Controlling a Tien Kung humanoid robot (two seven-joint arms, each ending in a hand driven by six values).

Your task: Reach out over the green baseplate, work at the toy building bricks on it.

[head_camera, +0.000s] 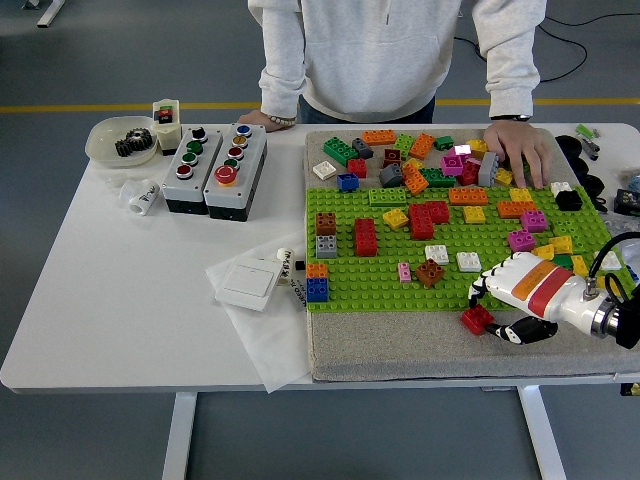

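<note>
1. White table (120, 300) on a grey floor with a yellow line; a beige fabric mat (400, 345) covers the table's right half and carries the flat green studded baseplate (380, 270).
2. Green baseplate: a rectangle with its long axis running left to right, its near edge parallel to the table's near edge. Loose toy building bricks in red, orange, yellow, pink, white, grey, brown and blue stand scattered across it, densest along the far edge.
3. Right robot hand (510, 300), white shell with an orange and red band at the wrist, enters from the right and lies over the baseplate's near right corner, its white fingers (485, 285) curled down.
4. Small red brick (477, 319) lies on the mat just off the baseplate's near edge, directly under the fingertips and tilted out of line with the plate. The fingers and the dark thumb (530, 332) sit on either side of it; whether they actually grip it cannot be told.
5. White square brick (468, 262) stands on the plate just beyond the hand, on its far side.
6. Person in a pale grey sweatshirt (385, 50) stands at the far side; one hand (520, 150) rests on the far bricks.
</note>
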